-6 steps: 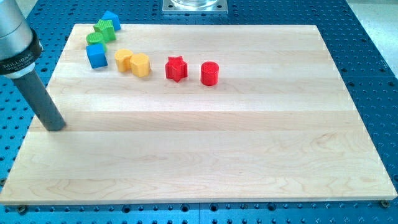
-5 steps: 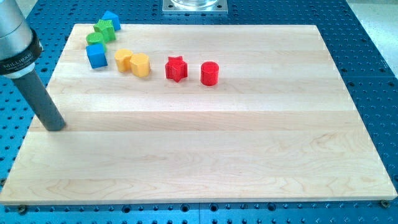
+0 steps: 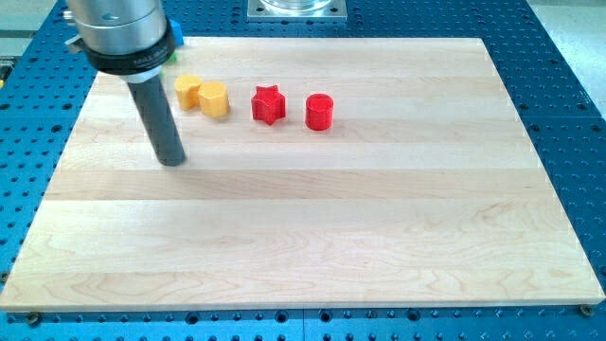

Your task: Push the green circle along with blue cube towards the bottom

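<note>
two yellow blocks [image 3: 202, 95] beside my tip [image 3: 173, 159]

Light is bright and even, seemingly from overhead. The bench [image 3: 379, 218] shows a soft sheen but no harsh glare. Shadows are short and faint, close under the red blocks and at my tip [image 3: 172, 159]. Focus is slightly soft, with slight motion blur on my gripper but no visible edge distortion.

A robotics lab bench: a wooden board [image 3: 312, 237] lies on a blue perforated metal table [image 3: 568, 114].
</note>
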Robot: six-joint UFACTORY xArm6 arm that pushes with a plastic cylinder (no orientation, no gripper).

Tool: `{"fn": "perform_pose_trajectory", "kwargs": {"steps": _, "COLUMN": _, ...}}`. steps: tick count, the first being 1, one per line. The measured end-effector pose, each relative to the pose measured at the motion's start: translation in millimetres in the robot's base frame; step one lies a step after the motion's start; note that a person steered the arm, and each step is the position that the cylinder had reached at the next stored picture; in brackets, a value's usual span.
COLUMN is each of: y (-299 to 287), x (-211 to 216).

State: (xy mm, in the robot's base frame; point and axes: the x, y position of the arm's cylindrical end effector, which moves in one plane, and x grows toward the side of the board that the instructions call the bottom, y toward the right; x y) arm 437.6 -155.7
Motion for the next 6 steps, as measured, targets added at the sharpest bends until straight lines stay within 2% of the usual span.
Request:
{"fn": "perform_pose_trajectory", "kwargs": {"steps": 1, "y": 23.7, "x": -11.1}}
{"fn": "perform_pose_trajectory", "kwargs": {"steps": 2, "y": 65.5, "x": -40.0}}
{"fn": "perform_pose_trajectory", "kwargs": {"steps": 3, "y": 65.1, "x": -38.4}}
{"fn": "perform_pose_trajectory", "kwargs": {"steps": 4, "y": 7.8, "x": -24.1}}
{"fn": "perform_pose_trajectory", "kwargs": {"steps": 6, "y": -82.6, "x": -75.0}}
